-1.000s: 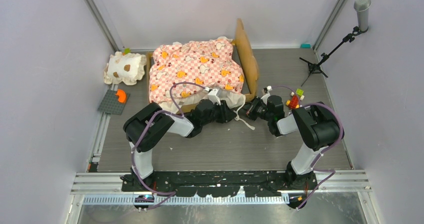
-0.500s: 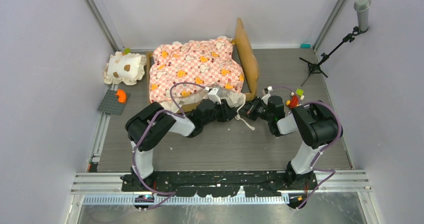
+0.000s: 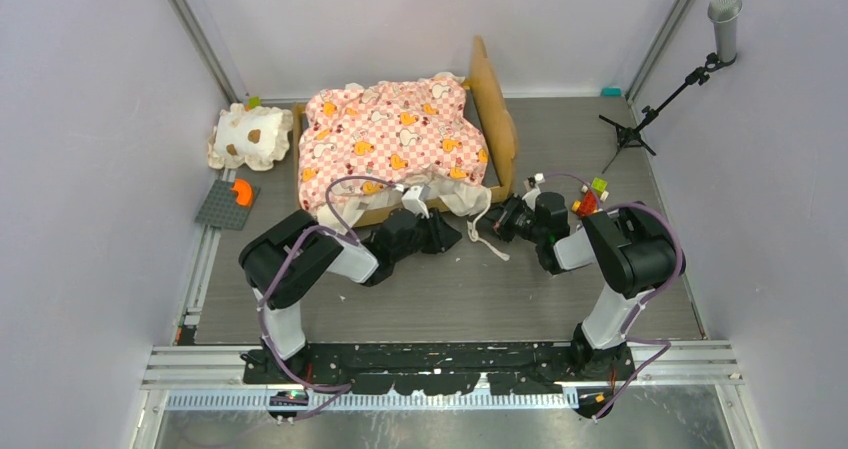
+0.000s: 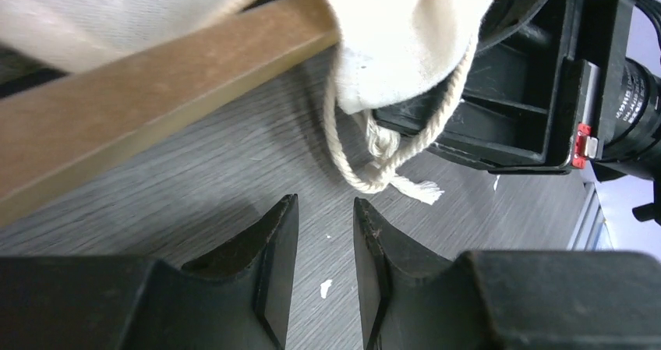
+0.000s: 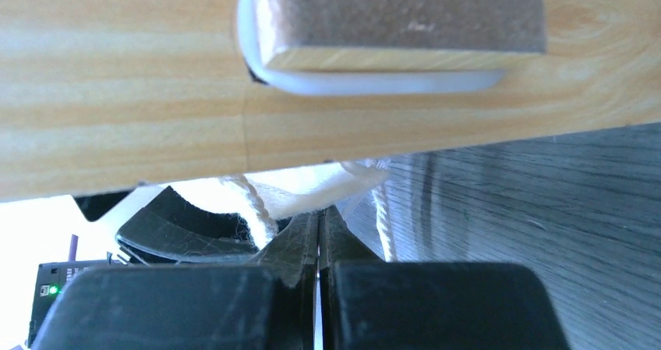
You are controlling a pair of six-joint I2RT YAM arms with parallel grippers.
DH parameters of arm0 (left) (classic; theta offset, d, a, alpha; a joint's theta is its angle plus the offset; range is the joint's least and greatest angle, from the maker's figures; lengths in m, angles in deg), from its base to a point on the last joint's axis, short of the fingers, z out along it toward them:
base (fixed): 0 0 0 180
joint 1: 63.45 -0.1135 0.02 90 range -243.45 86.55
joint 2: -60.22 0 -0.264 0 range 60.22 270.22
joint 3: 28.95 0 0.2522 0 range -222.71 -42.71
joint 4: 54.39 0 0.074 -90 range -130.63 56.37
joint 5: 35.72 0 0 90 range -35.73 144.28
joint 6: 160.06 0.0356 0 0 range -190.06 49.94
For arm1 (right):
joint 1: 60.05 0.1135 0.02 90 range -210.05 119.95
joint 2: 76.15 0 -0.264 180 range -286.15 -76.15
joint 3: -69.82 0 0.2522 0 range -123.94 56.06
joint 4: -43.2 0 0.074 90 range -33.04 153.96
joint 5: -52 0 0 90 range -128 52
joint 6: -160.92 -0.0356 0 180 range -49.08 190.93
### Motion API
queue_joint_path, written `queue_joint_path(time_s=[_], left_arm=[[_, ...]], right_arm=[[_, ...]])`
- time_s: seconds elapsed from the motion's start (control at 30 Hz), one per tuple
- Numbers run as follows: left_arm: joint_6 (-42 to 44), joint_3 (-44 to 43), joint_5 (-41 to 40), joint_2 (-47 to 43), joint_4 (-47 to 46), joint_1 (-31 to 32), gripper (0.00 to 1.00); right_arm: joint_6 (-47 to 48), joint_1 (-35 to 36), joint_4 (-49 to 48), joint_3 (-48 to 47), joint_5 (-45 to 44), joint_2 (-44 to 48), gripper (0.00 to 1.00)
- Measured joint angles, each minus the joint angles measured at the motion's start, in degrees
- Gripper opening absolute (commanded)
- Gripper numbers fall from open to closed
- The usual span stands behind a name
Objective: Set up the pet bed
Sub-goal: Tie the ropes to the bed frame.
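The pet bed (image 3: 395, 139) stands at the back middle, its wavy headboard (image 3: 495, 109) on the right and its pink checkered mattress on top. A cream ruffle corner (image 3: 462, 199) and a cord (image 3: 492, 239) hang over the front right rail. My left gripper (image 3: 448, 237) is open and empty on the floor just short of the cord (image 4: 374, 159), below the wooden rail (image 4: 156, 93). My right gripper (image 3: 503, 219) is shut, and the cream ruffle (image 5: 312, 190) runs into its tips (image 5: 319, 225) under the bed frame (image 5: 312, 124).
A cream pillow with brown spots (image 3: 250, 136) lies left of the bed. A grey baseplate (image 3: 222, 211) with an orange piece lies near it. Small coloured bricks (image 3: 590, 201) sit by the right arm. A microphone stand (image 3: 650, 109) is at the back right.
My left gripper has drawn back from the bed's front right corner, down and to the left. The right gripper and the bed have not moved.
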Motion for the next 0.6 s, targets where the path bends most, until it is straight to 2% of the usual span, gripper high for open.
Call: queue_joint_path(time_s=[0.13, 0.2, 0.27, 0.3, 0.6], left_arm=[[-0.3, 0.8, -2.6, -1.4, 0.0, 0.0, 0.42], [-0.4, 0.7, -3.4, -2.0, 0.2, -0.1, 0.61], [0.1, 0.4, -3.6, -2.6, 0.5, 0.0, 0.94], [0.1, 0.1, -3.5, -3.2, 0.6, 0.4, 0.99], [-1.1, 0.2, -2.5, -6.6, 1.0, -1.1, 1.00]], right_arm=[[-1.5, 0.0, -1.7, 0.8, -0.1, 0.0, 0.01], [-2.6, 0.0, -3.2, 1.3, -0.3, -0.4, 0.01], [-3.6, 0.0, -4.5, 1.5, -0.4, -1.2, 0.01], [-4.1, 0.0, -5.0, 1.5, -0.5, -1.7, 0.01], [-6.4, 0.0, -8.7, 1.9, -0.5, -3.5, 0.01]])
